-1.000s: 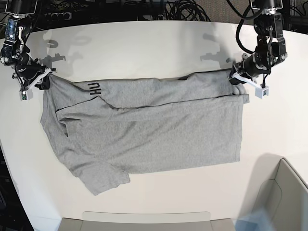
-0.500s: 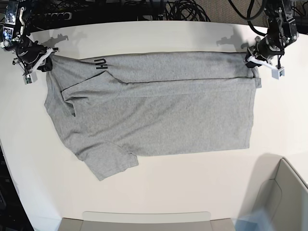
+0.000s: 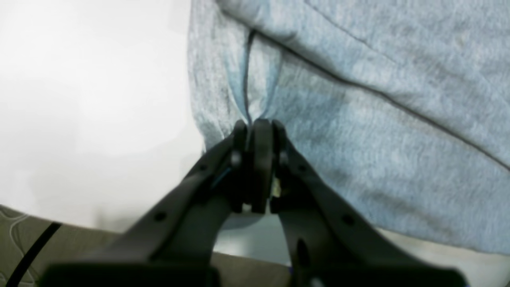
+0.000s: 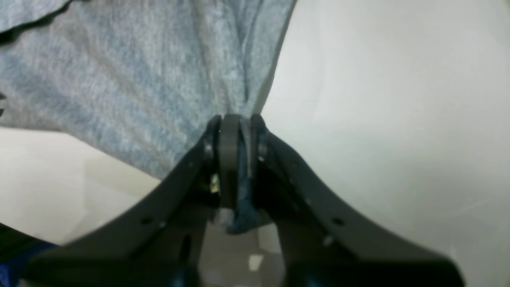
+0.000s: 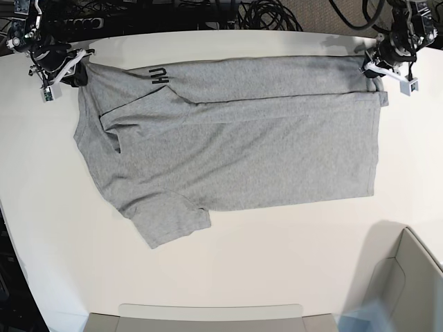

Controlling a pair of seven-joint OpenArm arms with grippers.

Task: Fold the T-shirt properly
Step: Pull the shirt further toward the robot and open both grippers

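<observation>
The limp, light heather-grey cotton T-shirt (image 5: 228,152) lies spread along the white worktop's (image 5: 277,263) far edge, each far corner pinched in the clamped left gripper (image 5: 376,69) and right gripper (image 5: 69,66), a hem corner and a shoulder being sensible holds.
</observation>
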